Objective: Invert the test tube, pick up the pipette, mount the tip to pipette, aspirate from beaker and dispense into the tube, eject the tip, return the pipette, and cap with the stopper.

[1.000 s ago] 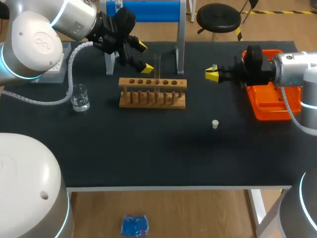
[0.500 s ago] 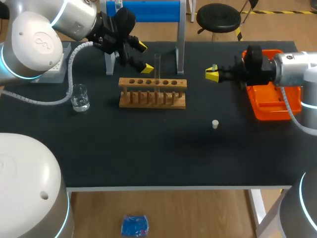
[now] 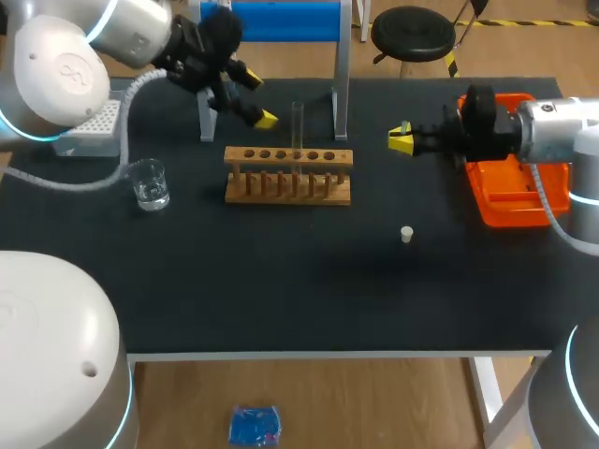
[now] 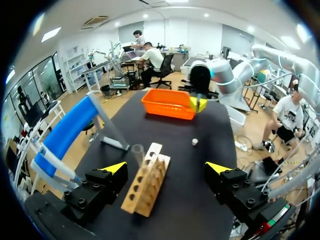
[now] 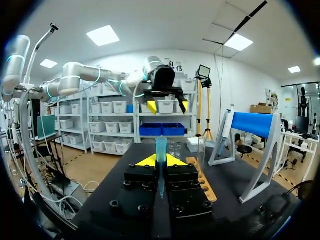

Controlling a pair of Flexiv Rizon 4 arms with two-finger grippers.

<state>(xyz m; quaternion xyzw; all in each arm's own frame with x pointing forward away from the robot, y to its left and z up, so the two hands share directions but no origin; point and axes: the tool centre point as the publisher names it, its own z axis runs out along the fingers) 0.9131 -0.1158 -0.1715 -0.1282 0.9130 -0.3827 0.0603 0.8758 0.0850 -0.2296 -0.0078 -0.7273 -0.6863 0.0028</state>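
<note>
A clear test tube point(image 3: 298, 124) stands upright in the wooden rack point(image 3: 288, 175). My left gripper point(image 3: 259, 99) hangs open just left of the tube, touching nothing. In the left wrist view the left gripper point(image 4: 166, 168) is spread wide above the rack point(image 4: 145, 186), with the tube point(image 4: 137, 153) ahead of one finger. My right gripper point(image 3: 401, 140) sits right of the rack, shut on a thin blue pipette tip point(image 5: 161, 149) that stands up between its fingers. The glass beaker point(image 3: 150, 183) is at the left. The small white stopper point(image 3: 407, 235) lies on the table.
An orange tray point(image 3: 510, 208) lies under my right arm at the right edge. A white tip box point(image 3: 94, 126) sits at the back left. A blue-topped stand point(image 3: 271, 21) with metal legs rises behind the rack.
My left gripper has drawn back and to the left, away from the test tube, still open. The right arm has kept still.
</note>
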